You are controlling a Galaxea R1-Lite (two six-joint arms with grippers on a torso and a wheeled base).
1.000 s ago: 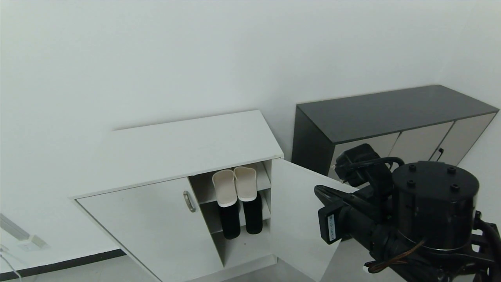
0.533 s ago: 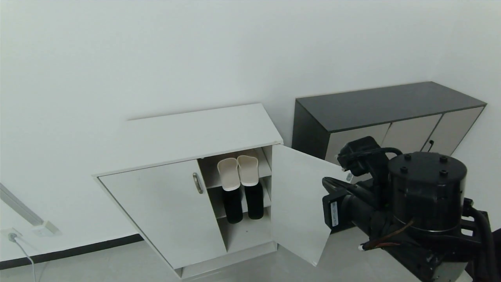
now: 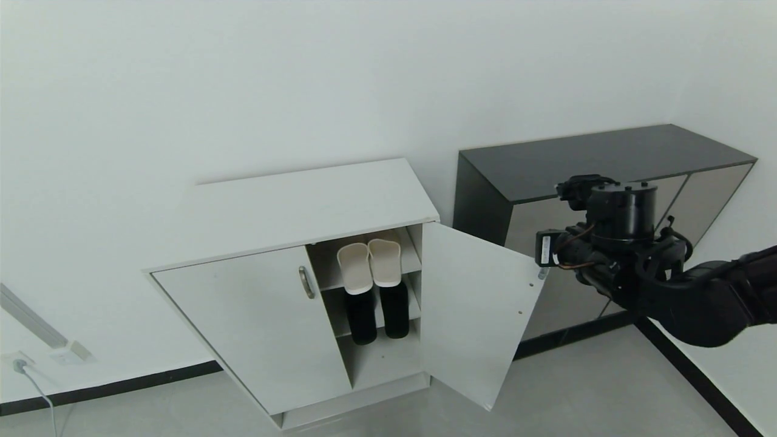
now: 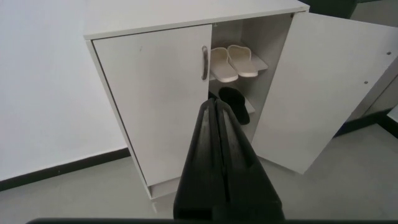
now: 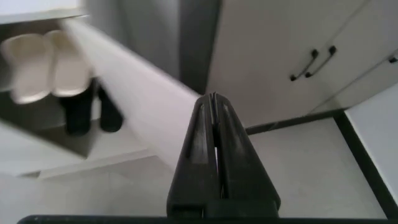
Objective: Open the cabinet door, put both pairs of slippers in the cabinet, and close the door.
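Right arm has swung out to the edge of the open cabinet door [image 3: 473,315] (2 pairs of slippers [image 3: 355,270] already shelved). Its claw [image 5: 213,96], pinched together and empty, must next push it closed.

A plain white wall [image 3: 243,73] fills the back of the room, evenly lit, and meets a smooth pale grey floor [image 3: 576,394] along a thin black skirting strip [image 3: 109,388]. Against this wall stands a long low sideboard with a matt black top and pale glossy doors [image 3: 595,158] (its doors carry small dark bar handles [image 5: 303,66]). Low on the wall sit a slanting white cable duct [image 3: 30,318] and a white wall socket [image 3: 17,364] with a thin pale cable [image 3: 42,394] hanging from it.
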